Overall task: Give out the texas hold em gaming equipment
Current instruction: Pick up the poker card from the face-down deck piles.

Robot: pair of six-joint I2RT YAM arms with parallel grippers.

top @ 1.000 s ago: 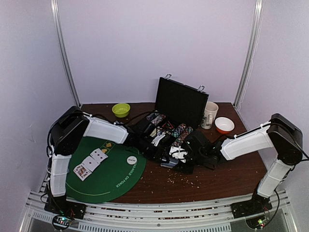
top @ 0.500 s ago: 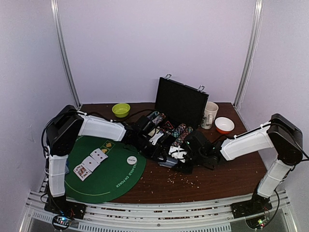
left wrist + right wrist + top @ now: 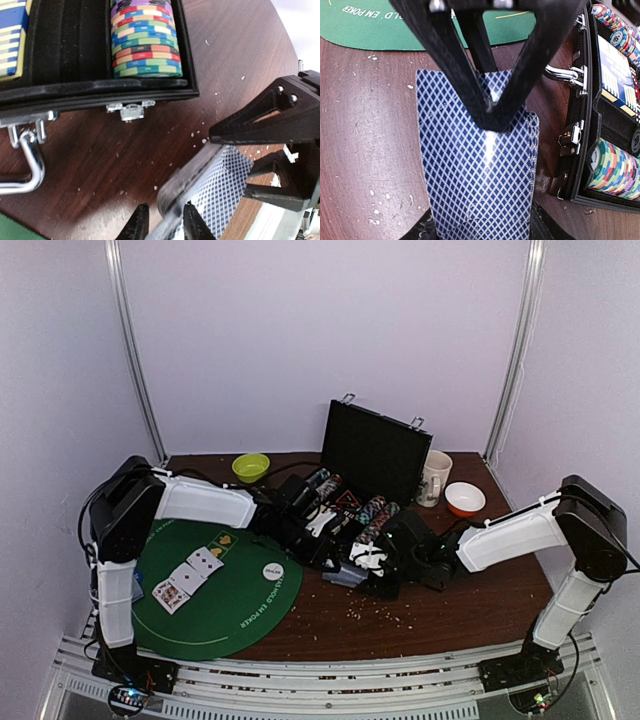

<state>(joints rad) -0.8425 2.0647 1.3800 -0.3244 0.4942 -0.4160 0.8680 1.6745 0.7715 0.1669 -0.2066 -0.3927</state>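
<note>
A deck of blue-backed playing cards [image 3: 475, 170] hangs just above the brown table in front of the open chip case [image 3: 350, 505], with my right gripper [image 3: 482, 232] shut across its width. My left gripper [image 3: 165, 227] reaches in from the left. Its fingertips [image 3: 192, 225] straddle the deck's [image 3: 225, 182] near end, one over the patterned back, the other beyond the grey edge; whether they pinch it does not show. Rows of multicoloured poker chips [image 3: 145, 40] fill the case. On the green mat [image 3: 230, 620] lie several face-up cards [image 3: 190, 578] and the white dealer disc [image 3: 273, 571].
A lime-green bowl [image 3: 251, 467] stands at the back left. A white mug [image 3: 435, 478] and an orange bowl [image 3: 465, 499] stand at the back right. The case lid [image 3: 375, 450] stands upright behind the chips. Its metal handle [image 3: 25, 160] and latch [image 3: 131, 111] jut toward the deck. Crumbs dot the table.
The left arm has drawn back a little to the left, its elbow swinging left, and its fingertips have settled at the deck's end. The right arm and the deck have barely moved.
</note>
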